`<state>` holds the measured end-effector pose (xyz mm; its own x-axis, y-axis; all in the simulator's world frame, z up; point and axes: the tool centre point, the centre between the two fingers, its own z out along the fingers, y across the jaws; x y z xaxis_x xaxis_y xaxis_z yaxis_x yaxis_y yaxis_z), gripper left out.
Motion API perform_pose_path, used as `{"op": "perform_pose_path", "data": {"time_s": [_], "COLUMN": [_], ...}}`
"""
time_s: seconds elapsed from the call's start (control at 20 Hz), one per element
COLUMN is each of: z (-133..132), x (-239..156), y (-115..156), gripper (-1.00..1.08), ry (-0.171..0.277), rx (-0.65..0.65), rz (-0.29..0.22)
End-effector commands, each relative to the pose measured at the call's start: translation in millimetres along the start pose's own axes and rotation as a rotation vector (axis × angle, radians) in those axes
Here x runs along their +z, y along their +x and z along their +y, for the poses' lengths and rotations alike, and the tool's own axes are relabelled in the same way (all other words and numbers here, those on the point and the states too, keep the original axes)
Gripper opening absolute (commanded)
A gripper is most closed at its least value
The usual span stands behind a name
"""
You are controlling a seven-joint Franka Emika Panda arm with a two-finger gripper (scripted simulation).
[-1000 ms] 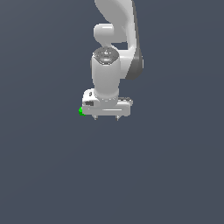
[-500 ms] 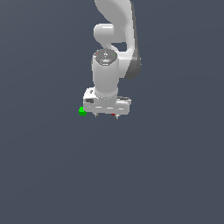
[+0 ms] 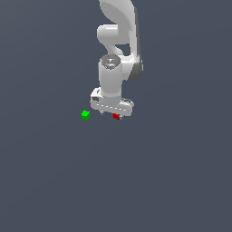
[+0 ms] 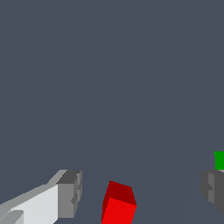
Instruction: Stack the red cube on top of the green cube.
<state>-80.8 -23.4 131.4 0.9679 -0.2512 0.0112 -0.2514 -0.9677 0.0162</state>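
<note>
The red cube (image 3: 117, 116) shows just under the edge of the white gripper hand in the exterior view. The green cube (image 3: 85, 114) lies apart from it, toward the exterior view's left. My gripper (image 3: 112, 113) is over the red cube, with its fingers mostly hidden by the hand in that view. In the wrist view the gripper (image 4: 142, 192) is open and empty. The red cube (image 4: 119, 205) sits between the two grey fingertips (image 4: 70, 192), nearer one of them. The green cube (image 4: 219, 160) peeks out beyond the other fingertip at the picture's edge.
Plain dark grey floor (image 3: 158, 181) lies all around the cubes. The white arm (image 3: 118, 41) rises behind the gripper.
The gripper hand has shifted slightly toward the exterior view's right and up in the picture. The green cube is now fully uncovered and the red cube shows under the hand. The cubes have not moved.
</note>
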Motion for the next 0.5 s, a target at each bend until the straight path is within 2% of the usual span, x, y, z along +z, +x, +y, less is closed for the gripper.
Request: {"op": "perform_pose_path", "data": {"time_s": [0.0, 0.45], "z": [1.5, -1.8], "x": [11.0, 43.2], "y": [-18.8, -73.0], "gripper": [1.00, 1.00], "ry": [0.002, 0.009], "rx": [0.058, 0.227], "rz": [-0.003, -0.010]}}
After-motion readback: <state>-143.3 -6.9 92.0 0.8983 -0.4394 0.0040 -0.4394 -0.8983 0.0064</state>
